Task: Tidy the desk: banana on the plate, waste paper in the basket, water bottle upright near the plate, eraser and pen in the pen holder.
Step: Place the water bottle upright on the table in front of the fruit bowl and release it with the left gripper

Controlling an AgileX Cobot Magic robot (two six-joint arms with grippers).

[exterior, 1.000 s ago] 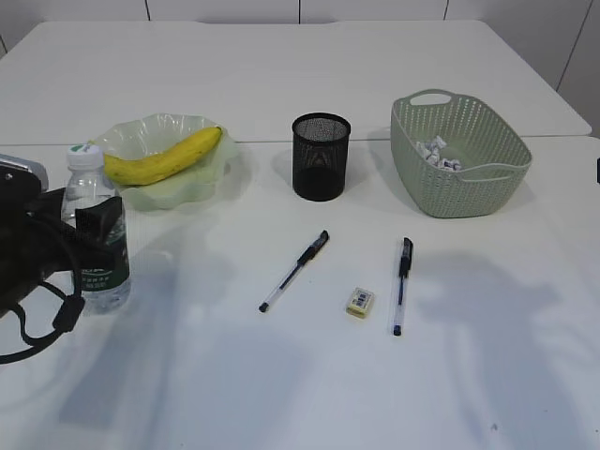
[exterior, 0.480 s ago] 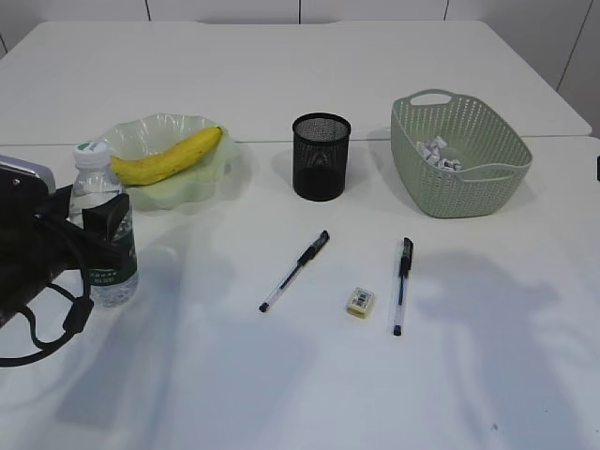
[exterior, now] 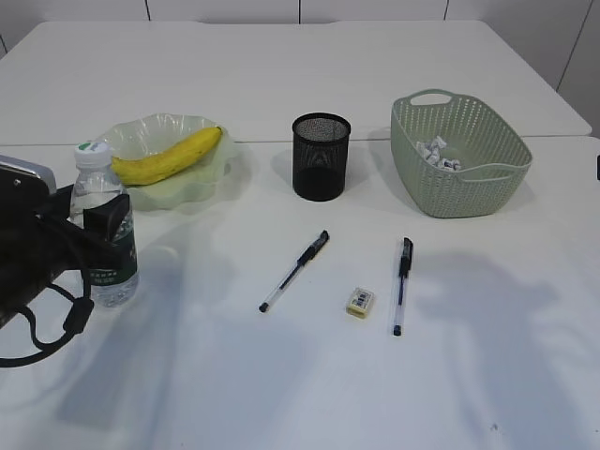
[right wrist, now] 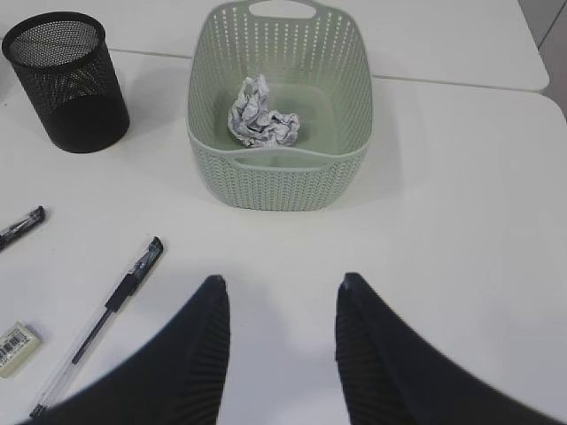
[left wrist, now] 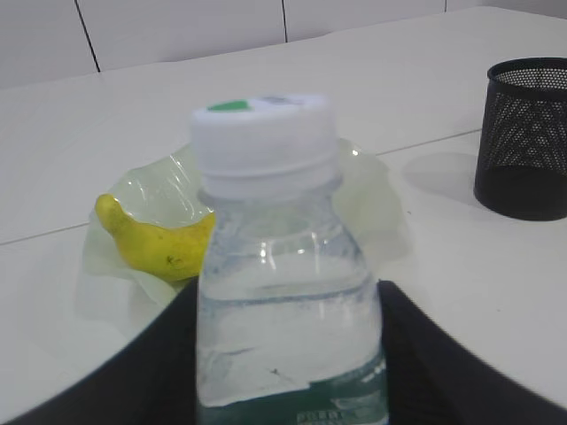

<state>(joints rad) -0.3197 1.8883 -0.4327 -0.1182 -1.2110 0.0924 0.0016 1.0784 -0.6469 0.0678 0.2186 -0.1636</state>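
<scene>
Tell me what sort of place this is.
Probably an office-style desk setup, perhaps staged: a plain white table, two pens, an eraser and a black mesh pen holder.

The water bottle (left wrist: 288, 292) is cut off at the lower edge of the left wrist view, hiding its base. Behind it, the banana's (left wrist: 159, 248) right part is hidden. Label lettering is unreadable.

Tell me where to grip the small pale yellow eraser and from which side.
Take the small pale yellow eraser from straight above, fingers across its two long edges. It lies flat on the white table, too low for a side approach, with free space around it.
</scene>
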